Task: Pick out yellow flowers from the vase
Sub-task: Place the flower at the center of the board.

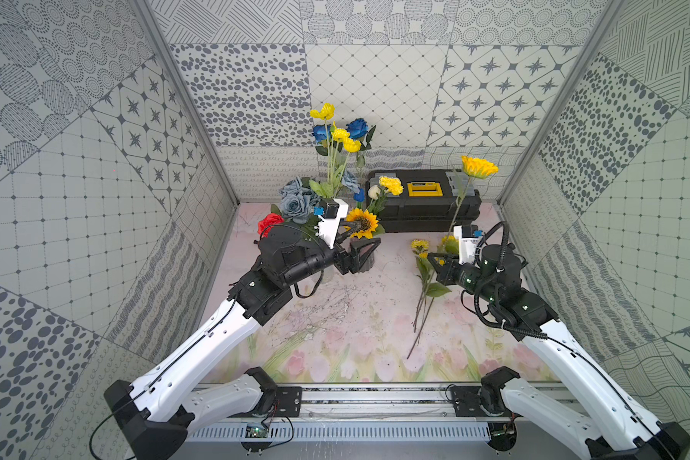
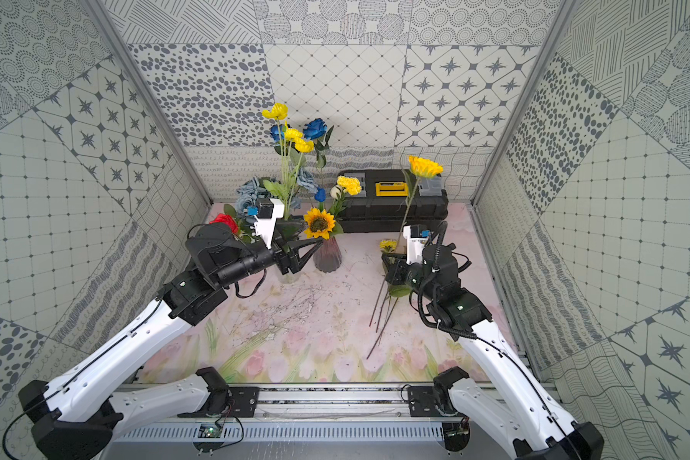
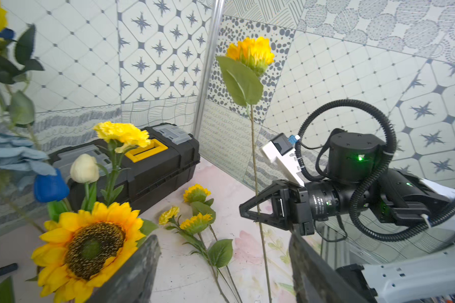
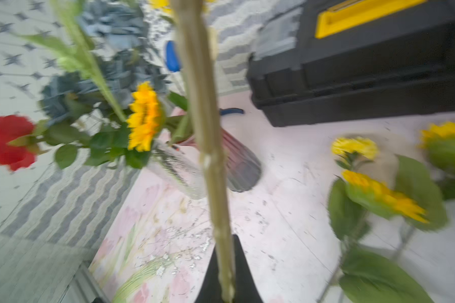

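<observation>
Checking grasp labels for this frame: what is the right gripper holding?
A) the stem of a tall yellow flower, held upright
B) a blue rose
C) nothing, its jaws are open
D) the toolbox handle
A: the right gripper is shut on the thin stem of the tall yellow flower, whose bloom stands high above it.

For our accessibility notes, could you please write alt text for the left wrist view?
The right gripper is shut on the long thin stem of a tall yellow flower, holding it upright beside three yellow flowers lying on the pink floral mat. A brown-centred yellow sunflower looms in the foreground, before a black plastic toolbox with a yellow handle.
</observation>
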Tool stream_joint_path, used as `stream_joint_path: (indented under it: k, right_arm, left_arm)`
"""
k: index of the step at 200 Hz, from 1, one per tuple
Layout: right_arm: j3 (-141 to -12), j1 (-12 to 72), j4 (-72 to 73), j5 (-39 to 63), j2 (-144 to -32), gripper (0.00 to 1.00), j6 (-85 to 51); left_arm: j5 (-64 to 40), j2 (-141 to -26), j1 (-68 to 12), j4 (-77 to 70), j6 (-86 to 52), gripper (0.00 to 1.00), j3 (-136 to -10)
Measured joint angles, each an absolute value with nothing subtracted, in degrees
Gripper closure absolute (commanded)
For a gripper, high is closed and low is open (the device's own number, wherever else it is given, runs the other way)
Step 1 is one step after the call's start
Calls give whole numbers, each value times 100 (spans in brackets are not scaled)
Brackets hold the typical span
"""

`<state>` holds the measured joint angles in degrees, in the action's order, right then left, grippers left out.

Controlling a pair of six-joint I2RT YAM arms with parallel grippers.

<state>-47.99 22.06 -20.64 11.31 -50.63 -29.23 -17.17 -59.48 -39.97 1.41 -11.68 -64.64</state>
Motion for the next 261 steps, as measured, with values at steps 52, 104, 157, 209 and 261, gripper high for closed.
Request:
stream_joint_path:
  k: [52,104,157,209,261]
  right_arm:
    - [-4504,1887,-3120,1328,-5651,100,-3138]
    - [-4099,1621,-2995,1765,-6632,100,-3395]
    - [-3791,1369,-2265,1968,-7443,100,-3695]
    - [-3791,1120,-1669,2095,-8200,99,-3776]
    - [-3791,1109,-1579,2130,-8191,63,-3774]
  left_arm:
    - [-1052,-5655,-3883,318,-1133,23,-6215]
    - [-856,-5671,-3857,360,-1135,23,-6213]
    - [-819,-5704,-3857,366,-1135,23,-6219]
    - [-816,-5743,-3852,373,-1135,24,-6265]
    - [-814,-5778,-3852,403,-1135,23,-6298]
